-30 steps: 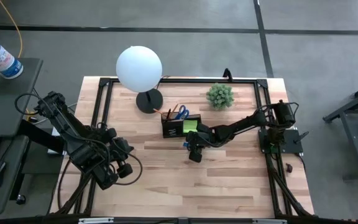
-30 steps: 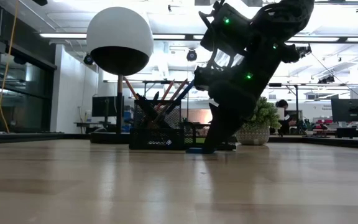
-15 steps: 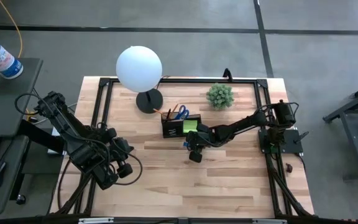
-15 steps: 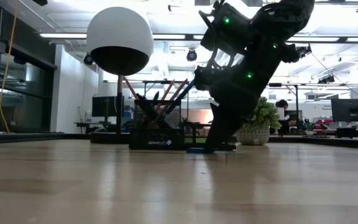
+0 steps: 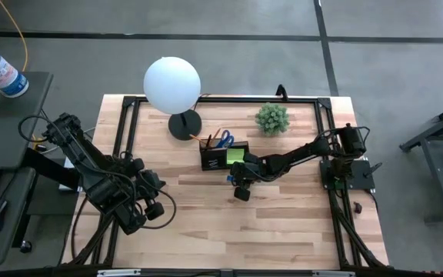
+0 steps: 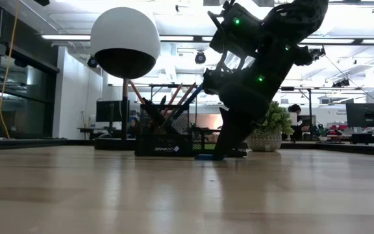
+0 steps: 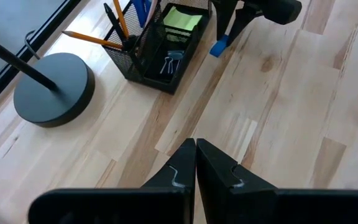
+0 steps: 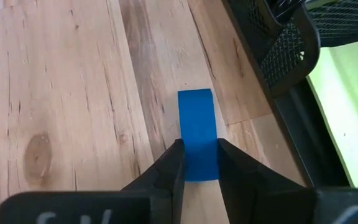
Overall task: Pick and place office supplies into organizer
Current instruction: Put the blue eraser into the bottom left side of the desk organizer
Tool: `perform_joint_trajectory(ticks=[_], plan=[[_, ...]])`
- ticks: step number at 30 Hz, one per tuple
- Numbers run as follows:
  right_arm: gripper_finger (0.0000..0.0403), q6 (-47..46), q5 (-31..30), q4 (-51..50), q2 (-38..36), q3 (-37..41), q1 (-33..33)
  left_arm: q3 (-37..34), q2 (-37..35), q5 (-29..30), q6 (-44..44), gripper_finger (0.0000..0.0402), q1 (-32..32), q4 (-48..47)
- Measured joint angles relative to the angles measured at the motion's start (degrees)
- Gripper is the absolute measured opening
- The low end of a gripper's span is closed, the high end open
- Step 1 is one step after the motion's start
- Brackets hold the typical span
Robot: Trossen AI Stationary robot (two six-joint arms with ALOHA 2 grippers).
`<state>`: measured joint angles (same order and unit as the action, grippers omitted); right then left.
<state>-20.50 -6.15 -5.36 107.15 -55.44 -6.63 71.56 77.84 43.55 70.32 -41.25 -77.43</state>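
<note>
The small blue block (image 8: 196,118) lies flat on the wood just in front of the dark mesh organizer (image 5: 223,156), and also shows in the left wrist view (image 7: 219,47). My right gripper (image 8: 197,165) is down at the block, shut on it. The organizer holds the lime-green sticky-note pad (image 7: 182,17), blue-handled scissors (image 5: 224,138), pencils (image 7: 98,38) and small clips (image 7: 171,59). My left gripper (image 7: 196,149) hovers shut over bare table toward the near left, away from everything. My right gripper pinches the small blue block between its two fingers (image 8: 174,163), one on each long side (image 8: 199,158) near one end. It comes from above, slanting down. The block lies flat on the table.
The white globe lamp (image 5: 172,85) stands on its round black base (image 5: 184,125) left of and behind the organizer. A small green potted plant (image 5: 271,118) sits at the far right. Bare wood spreads across the near half of the table (image 5: 229,223).
</note>
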Motion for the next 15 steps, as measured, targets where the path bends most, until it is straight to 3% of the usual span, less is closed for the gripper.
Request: perform_joint_trajectory(ticks=[15], plan=[[0.0073, 6.7, 2.0, -4.0, 0.3, -7.3, -0.2, 0.0, 0.0, 0.0, 0.0, 0.0003, 0.0, 0.0]])
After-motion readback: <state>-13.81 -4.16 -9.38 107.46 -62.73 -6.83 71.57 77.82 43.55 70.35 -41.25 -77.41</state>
